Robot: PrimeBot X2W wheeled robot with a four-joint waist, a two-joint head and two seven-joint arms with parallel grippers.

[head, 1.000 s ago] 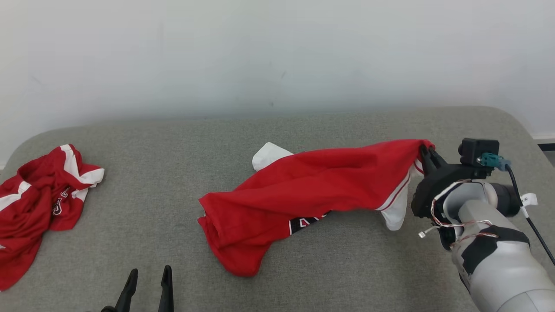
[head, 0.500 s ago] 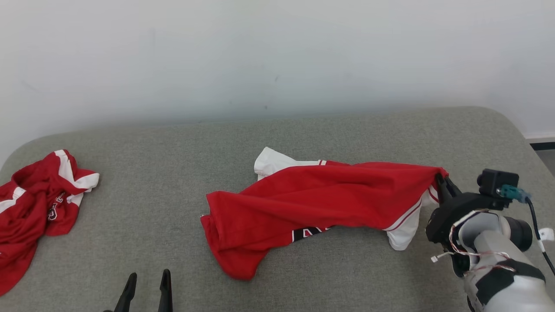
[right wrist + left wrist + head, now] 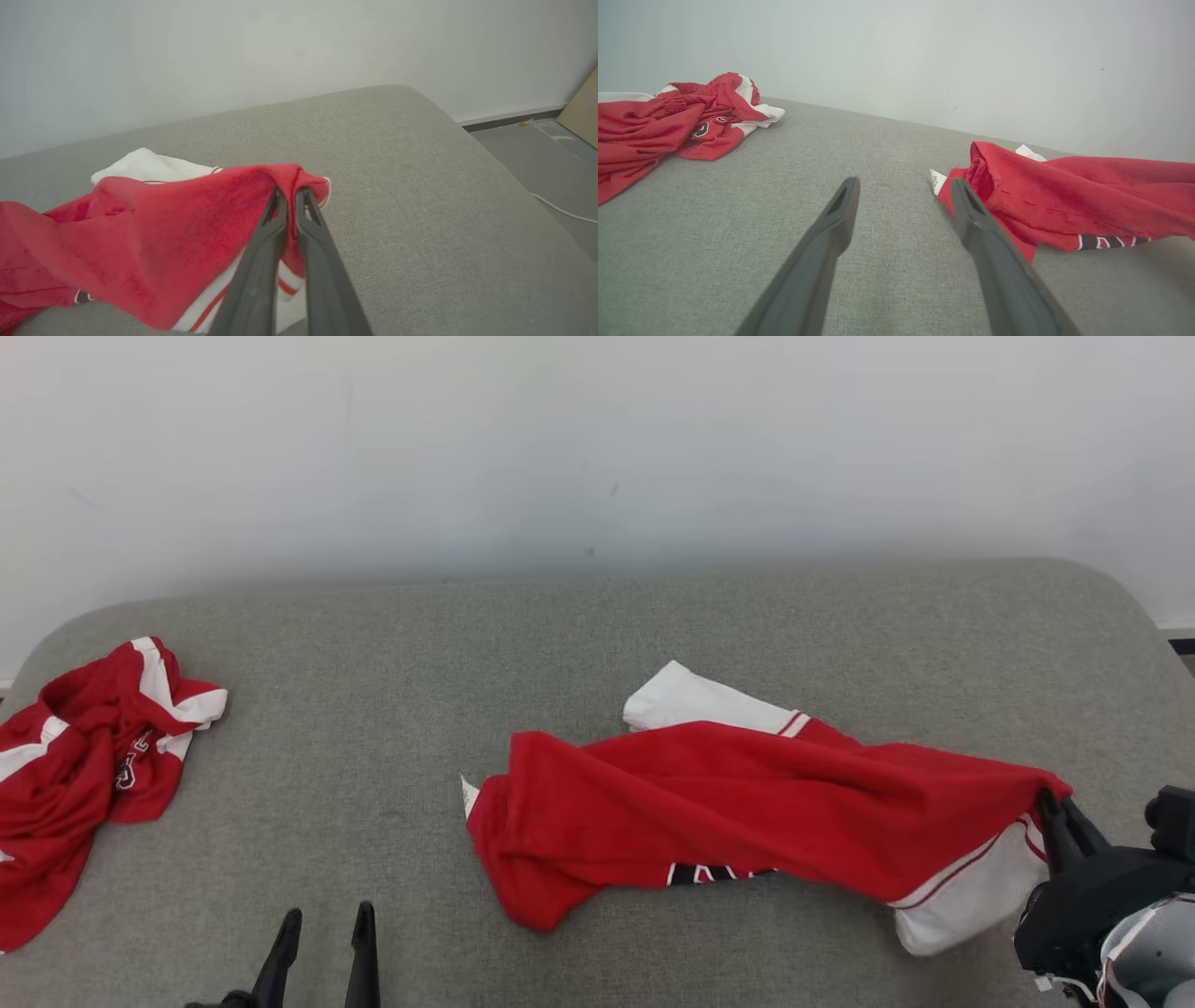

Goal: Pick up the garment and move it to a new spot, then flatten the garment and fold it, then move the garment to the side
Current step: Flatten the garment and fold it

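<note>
The garment [image 3: 747, 803] is a red jersey with white sleeves and dark lettering, stretched out across the middle-right of the grey surface. Its right end is lifted a little by my right gripper [image 3: 1050, 798], which is shut on a red fold of the cloth at the lower right of the head view. In the right wrist view the gripper [image 3: 290, 192] pinches that fold of the garment [image 3: 177, 233] between closed fingers. My left gripper [image 3: 322, 924] stands open low at the front, with nothing between its fingers. From the left wrist view the gripper [image 3: 901, 186] points past the garment [image 3: 1064, 196].
A second red and white jersey [image 3: 84, 756] lies crumpled at the far left edge of the grey padded surface [image 3: 597, 635]. A pale wall rises behind. The surface's right edge drops to a grey floor [image 3: 551, 154] with a white cable.
My right gripper has pulled the garment's end down and toward the front right, drawing the cloth lower and to the right over the surface. The head camera shifted slightly. The left gripper stayed put.
</note>
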